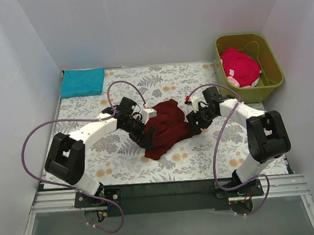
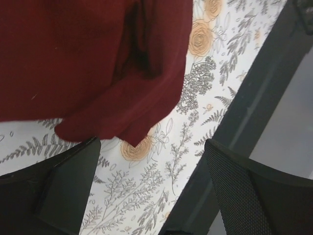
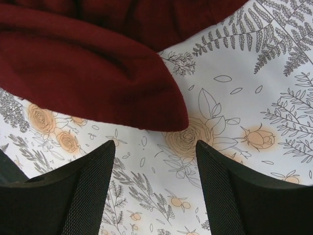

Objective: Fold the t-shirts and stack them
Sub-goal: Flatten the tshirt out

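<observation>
The dark maroon t-shirt (image 1: 165,127) lies crumpled in the middle of the floral tablecloth (image 1: 202,162). My left gripper (image 1: 145,133) is open at its left edge, with nothing between the fingers; in the left wrist view the shirt (image 2: 93,63) hangs just beyond the fingertips (image 2: 73,181). My right gripper (image 1: 192,127) is open at the shirt's right edge; in the right wrist view a fold of the shirt (image 3: 93,73) lies just past the open fingers (image 3: 230,191). The teal blue t-shirt (image 1: 82,82) lies folded at the back left. The red-pink t-shirt (image 1: 240,66) sits in the tub.
The olive-green tub (image 1: 274,70) stands at the back right corner. White walls close the table on three sides. The table's dark front rail (image 1: 161,189) runs along the near edge and shows in the left wrist view (image 2: 254,98).
</observation>
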### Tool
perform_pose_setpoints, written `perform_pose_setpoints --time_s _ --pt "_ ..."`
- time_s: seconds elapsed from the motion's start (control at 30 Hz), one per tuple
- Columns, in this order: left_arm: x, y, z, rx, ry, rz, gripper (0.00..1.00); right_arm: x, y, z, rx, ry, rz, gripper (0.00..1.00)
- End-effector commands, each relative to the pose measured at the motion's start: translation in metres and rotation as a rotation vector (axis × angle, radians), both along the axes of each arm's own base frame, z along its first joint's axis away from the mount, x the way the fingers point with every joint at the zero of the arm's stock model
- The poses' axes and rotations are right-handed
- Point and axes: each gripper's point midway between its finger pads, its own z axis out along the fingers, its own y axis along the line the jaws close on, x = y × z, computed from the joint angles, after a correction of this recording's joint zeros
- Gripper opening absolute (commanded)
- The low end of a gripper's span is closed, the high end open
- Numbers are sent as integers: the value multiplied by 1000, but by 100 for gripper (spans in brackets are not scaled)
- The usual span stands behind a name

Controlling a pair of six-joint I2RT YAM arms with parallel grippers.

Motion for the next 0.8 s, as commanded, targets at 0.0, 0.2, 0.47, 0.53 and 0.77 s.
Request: perform_pose_setpoints --time_s 0.0,0.2,0.47,0.53,0.77 --pt "20 -12 -5 23 -95 -16 86 10 3 -7 3 -27 -13 73" --pt "33 -12 -8 58 -149 -12 81 19 9 -10 14 -50 -20 64" --pt "46 5 23 132 -298 -51 64 27 15 -2 13 -84 -5 16" --pt "46 5 33 117 -325 -50 68 29 16 8 23 -109 0 4" --pt "45 -12 21 60 -276 -62 81 31 18 35 53 -164 14 1"
